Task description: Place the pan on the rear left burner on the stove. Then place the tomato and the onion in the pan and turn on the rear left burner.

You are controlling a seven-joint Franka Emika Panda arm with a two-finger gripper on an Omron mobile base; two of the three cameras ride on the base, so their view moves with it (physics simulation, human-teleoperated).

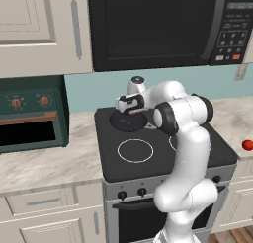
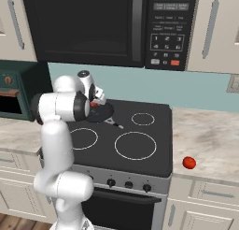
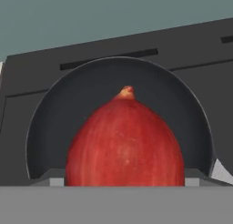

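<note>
While the pincer [image 1: 129, 108] hangs just above the pan [image 1: 128, 121], it is closed around the red onion [image 3: 125, 143], whose pointed tip faces the pan's dark floor in the hand view. That pan sits on the rear left burner of the stove [image 1: 148, 160], its thin handle [image 2: 114, 124] pointing toward the glass middle. Well apart, the tomato [image 2: 189, 162] lies on the marble tabletop [image 2: 205, 140] right of the stove.
</note>
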